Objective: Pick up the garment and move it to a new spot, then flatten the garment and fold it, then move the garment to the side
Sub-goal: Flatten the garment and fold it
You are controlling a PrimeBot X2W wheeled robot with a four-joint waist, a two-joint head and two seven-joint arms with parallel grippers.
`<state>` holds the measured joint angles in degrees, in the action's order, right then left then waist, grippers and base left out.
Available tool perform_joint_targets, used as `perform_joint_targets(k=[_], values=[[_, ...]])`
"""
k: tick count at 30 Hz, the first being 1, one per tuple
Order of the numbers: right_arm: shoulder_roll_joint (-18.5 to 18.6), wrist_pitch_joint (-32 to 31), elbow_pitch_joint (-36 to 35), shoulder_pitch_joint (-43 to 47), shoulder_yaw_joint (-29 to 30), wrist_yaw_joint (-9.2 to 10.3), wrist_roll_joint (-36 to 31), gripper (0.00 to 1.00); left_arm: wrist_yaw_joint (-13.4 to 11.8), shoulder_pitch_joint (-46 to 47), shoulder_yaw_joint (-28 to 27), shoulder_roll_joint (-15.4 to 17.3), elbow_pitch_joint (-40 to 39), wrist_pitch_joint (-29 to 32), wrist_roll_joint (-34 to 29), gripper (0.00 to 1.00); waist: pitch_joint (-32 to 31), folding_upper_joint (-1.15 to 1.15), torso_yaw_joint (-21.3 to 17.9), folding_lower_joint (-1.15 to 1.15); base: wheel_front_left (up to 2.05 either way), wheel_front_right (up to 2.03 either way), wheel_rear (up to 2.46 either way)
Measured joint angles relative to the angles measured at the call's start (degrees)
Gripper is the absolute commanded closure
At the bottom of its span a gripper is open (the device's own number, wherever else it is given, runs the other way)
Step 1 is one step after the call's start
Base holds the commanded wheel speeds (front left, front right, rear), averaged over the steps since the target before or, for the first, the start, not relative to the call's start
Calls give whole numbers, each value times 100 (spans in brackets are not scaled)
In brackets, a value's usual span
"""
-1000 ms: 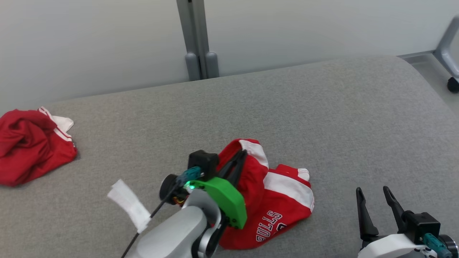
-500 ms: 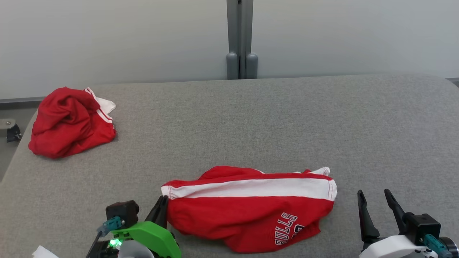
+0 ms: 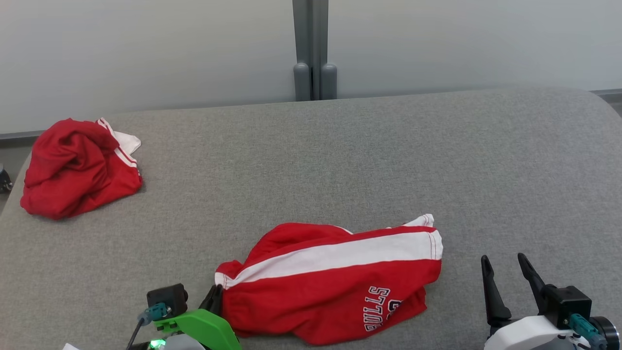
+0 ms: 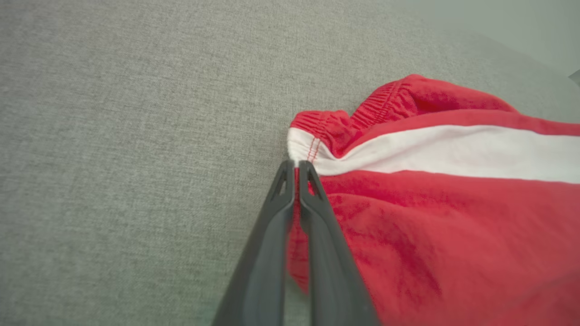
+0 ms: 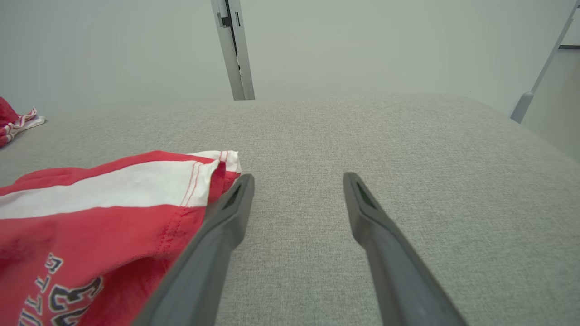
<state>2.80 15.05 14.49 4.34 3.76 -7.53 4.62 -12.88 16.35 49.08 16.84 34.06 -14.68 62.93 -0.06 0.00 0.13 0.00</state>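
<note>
Holding one corner of the garment (image 3: 335, 287), the left gripper (image 4: 297, 170) has its two dark fingers pressed together on the cloth. The pinch sits where the white side stripe meets the gathered elastic waistband. Red fabric shows squeezed between the fingers. Whether they have caught one layer or both I cannot tell from where the seam folds under.

Position: the garment lies on the grey padded surface (image 3: 340, 160) near its front edge, between the two arms. It is drawn out lengthwise, with the stripe running across and the "BULLS" lettering sideways to the robot. It is rumpled along the near side, not flat.

The right gripper (image 3: 503, 257) has its fingers spread wide with nothing between them. It sits low over the pad, just beside the hem end of the garment. In the right wrist view one finger is very near the stitched hem corner, and contact is not clear.

Reading: a waistband-corner grip suits dragging, since a pull from there stretches the cloth along its length instead of bunching it. The open right jaws look placed to take the opposite end, so the two arms can tension the piece for flattening. Judged stage: relocation about done, flattening not yet begun.

A second red garment (image 3: 77, 167) lies bunched at the far left, well apart and not involved.

Risk: the thin pinch at the seam may slip.
</note>
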Motion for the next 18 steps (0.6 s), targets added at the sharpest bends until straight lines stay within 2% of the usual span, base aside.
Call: perform_joint_targets(k=[3,5,6,7,8,18], values=[[1,0,-2,-2,24,0,-7,0,66,36,-100,-66,209,-9,-70,100,11,0,2,0,0,0,0],[1,0,-2,-3,35,0,-5,0,110,50,-158,-104,282,-11,-135,79,8,0,20,0,0,0,0],[1,0,-2,-3,40,0,-5,0,129,50,-197,-121,294,-16,-193,64,3,0,32,0,0,0,0],[1,0,-2,-4,45,0,-4,0,147,51,-276,-126,258,-27,-286,43,-4,0,48,0,0,0,0],[1,0,-2,-4,47,0,-1,0,171,52,-357,-126,199,-29,-363,0,-10,0,61,0,0,0,0],[1,0,-41,-46,65,0,59,0,171,-413,-1551,-138,-1089,-44,-1788,0,-173,0,206,0,0,0,0]])
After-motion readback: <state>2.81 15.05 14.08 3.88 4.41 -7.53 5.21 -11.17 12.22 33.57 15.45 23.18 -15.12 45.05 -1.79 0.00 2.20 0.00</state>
